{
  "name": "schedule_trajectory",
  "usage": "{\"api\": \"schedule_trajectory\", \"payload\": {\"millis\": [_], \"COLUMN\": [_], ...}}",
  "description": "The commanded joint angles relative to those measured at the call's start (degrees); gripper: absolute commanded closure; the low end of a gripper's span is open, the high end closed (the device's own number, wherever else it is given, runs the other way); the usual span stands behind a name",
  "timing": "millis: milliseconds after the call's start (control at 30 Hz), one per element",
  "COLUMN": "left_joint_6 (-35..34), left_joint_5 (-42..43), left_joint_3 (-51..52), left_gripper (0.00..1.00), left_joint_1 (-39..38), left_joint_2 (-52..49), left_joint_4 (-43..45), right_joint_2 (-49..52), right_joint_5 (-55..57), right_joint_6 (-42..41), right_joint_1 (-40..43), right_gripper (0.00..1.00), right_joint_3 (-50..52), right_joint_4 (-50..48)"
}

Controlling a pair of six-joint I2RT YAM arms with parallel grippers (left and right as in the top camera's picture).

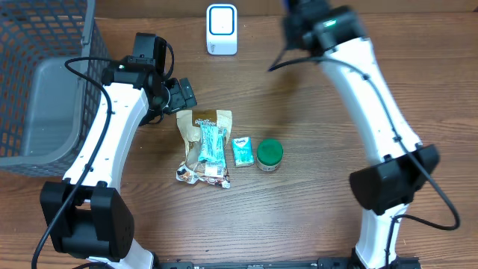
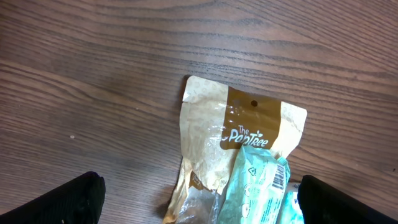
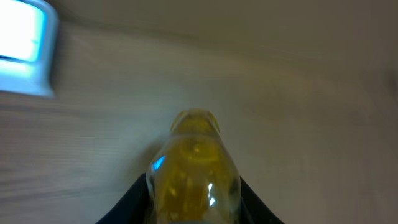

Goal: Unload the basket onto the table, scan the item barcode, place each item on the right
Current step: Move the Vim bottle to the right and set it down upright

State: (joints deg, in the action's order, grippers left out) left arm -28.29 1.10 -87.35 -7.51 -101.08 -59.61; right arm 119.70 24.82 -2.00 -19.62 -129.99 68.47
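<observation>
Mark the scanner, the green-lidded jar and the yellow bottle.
scanner (image 1: 222, 22), overhead view, its lit screen.
green-lidded jar (image 1: 269, 152), overhead view, centre of lid.
yellow bottle (image 3: 194, 180), right wrist view, its body.

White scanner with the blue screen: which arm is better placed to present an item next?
Right, likely. The right end effector is shut on a yellow translucent bottle, with the white scanner in its wrist view. The left end effector hangs open over the brown snack pouch, holding nothing.
</observation>
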Motion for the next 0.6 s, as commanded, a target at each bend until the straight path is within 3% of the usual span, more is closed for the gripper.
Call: {"api": "schedule_trajectory", "payload": {"millis": [0,100,300,567], "left_joint_6": [0.68,0.68,0.68,0.68], "left_joint_5": [-0.02,-0.02,-0.02,-0.02], "left_joint_3": [-0.87,-0.87,-0.87,-0.87], "left_gripper": [0.0,0.0,0.0,0.0], "left_joint_1": [-0.02,-0.02,-0.02,-0.02], "left_joint_2": [-0.13,-0.13,-0.13,-0.13], "left_joint_4": [0.07,0.07,0.07,0.07], "right_joint_2": [0.85,0.85,0.85,0.85], "right_joint_5": [0.76,-2.86,-16.37,-20.31], "right_joint_6": [-17.46,-23.04,-23.54,-22.93], "right_joint_1": [7.1,13.2,23.65,28.44], "right_gripper": [0.96,0.96,0.96,0.96], "right_joint_3": [2.25,5.03,12.04,19.47], "right_joint_4": [6.84,11.87,11.91,8.61]}}
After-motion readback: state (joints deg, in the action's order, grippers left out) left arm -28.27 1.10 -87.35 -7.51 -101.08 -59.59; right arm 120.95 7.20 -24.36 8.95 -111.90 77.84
